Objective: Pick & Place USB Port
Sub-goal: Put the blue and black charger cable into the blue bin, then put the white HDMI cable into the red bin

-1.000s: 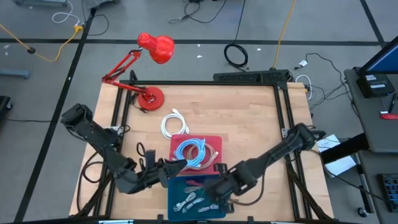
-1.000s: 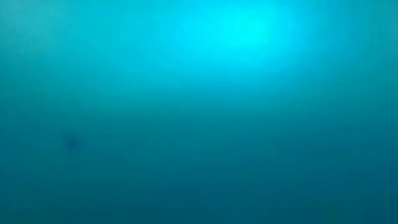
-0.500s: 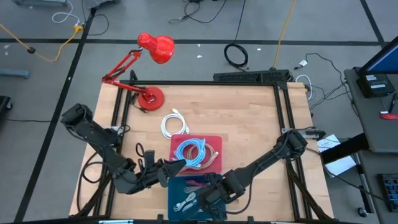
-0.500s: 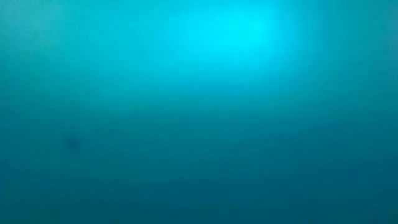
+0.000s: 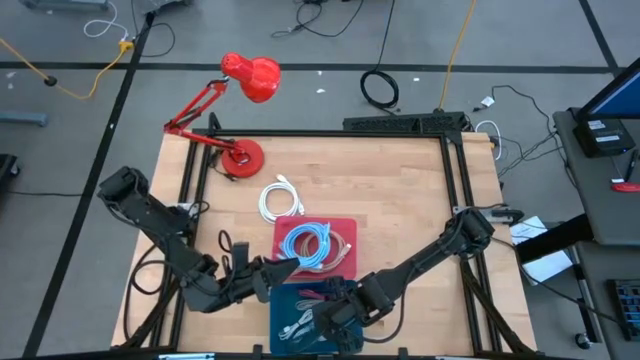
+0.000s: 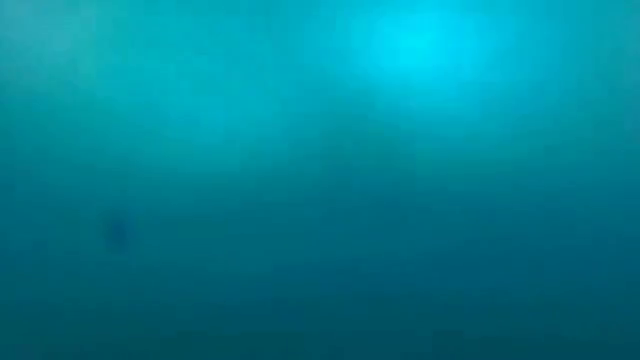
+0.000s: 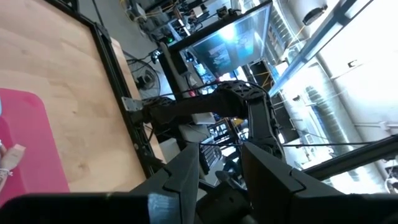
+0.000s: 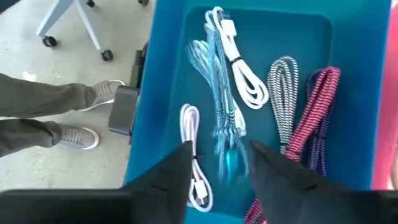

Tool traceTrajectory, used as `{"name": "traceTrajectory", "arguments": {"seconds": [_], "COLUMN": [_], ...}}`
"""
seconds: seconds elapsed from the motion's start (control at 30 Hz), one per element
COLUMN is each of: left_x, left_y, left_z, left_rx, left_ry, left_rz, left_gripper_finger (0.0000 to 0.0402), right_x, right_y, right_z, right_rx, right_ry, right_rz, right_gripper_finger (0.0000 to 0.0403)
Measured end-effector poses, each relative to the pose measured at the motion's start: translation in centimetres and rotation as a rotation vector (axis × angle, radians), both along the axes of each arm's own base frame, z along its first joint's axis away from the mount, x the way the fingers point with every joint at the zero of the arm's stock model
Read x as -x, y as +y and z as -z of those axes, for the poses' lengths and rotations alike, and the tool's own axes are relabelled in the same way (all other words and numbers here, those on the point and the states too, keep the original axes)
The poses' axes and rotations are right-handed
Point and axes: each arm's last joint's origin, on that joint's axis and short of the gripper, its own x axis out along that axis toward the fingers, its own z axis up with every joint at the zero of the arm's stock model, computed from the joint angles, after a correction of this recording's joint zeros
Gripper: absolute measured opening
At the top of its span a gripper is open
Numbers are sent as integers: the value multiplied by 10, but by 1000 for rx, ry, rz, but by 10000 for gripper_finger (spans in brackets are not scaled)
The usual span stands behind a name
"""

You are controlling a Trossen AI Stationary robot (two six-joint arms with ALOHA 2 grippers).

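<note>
So the right hand (image 8: 219, 163) is spread open and holding nothing, hovering right over the blue bin (image 8: 163, 81) at the bottom middle of the high view. Its fingers straddle a pale blue braided USB cable (image 8: 219, 112) lying in the bin, not clearly touching it. Also in there: smooth white cables (image 8: 239, 68), a black-and-white braided one (image 8: 283, 93) and a pink-and-black braided one (image 8: 316, 106), all loosely coiled. The bin has plain plastic walls and sits at the near table edge, so not much room on that side.

The left hand (image 5: 283, 266) waits just left of the red tray (image 5: 345, 228), fingers parted, empty. The tray holds coiled blue cables (image 5: 307, 243). A white cable (image 5: 278, 196) lies on the bare wood table (image 5: 400, 190) above it, plenty of open space to the right. The low view shows only blue blur.
</note>
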Motion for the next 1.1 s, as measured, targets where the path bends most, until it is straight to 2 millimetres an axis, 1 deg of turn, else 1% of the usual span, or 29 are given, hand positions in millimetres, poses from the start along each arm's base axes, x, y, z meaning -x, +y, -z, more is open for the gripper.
{"name": "traceTrajectory", "arguments": {"seconds": [0.13, 0.23, 0.27, 0.33, 0.37, 0.47, 0.6, 0.67, 0.73, 0.8, 0.87, 0.93, 1.0, 1.1], "left_x": [1, 2, 3, 3, 4, 10, 14, 16, 20, 26, 33, 41, 49, 56], "left_y": [-1, -2, -2, -1, 0, 12, 49, 75, 104, 132, 157, 177, 196, 222], "left_z": [0, 0, 0, 1, 1, -5, -19, -23, -22, -14, -3, 8, 15, 21], "left_rx": [-3, -3, -6, -13, -20, -56, -90, -85, -48, -4, 40, 60, 44, 39], "left_ry": [1, 2, 5, 14, 23, 58, 115, 164, 250, 401, 586, 787, 964, 1151], "left_rz": [5, 3, -6, -49, -82, -197, -263, -239, -193, -155, -141, -136, -126, -90], "left_gripper_finger": [127, 127, 127, 127, 127, 127, 127, 127, 127, 127, 127, 127, 127, 127], "right_x": [-1, -1, 1, 6, 8, 21, 44, 60, 77, 92, 104, 115, 123, 129], "right_y": [0, 0, -1, -2, -2, -7, -22, -32, -42, -51, -61, -71, -80, -87], "right_z": [0, -1, -5, -19, -29, -66, -123, -151, -174, -191, -204, -213, -218, -218], "right_rx": [-8, -10, -13, -29, -50, -116, -229, -258, -253, -240, -211, -174, -130, -59], "right_ry": [-6, -8, -14, -47, -81, -176, -335, -428, -514, -579, -630, -666, -682, -684], "right_rz": [2, 2, 2, -10, -11, -6, 17, 63, 110, 159, 210, 271, 337, 425], "right_gripper_finger": [197, 220, 225, 232, 234, 233, 229, 228, 228, 228, 227, 227, 228, 228]}}
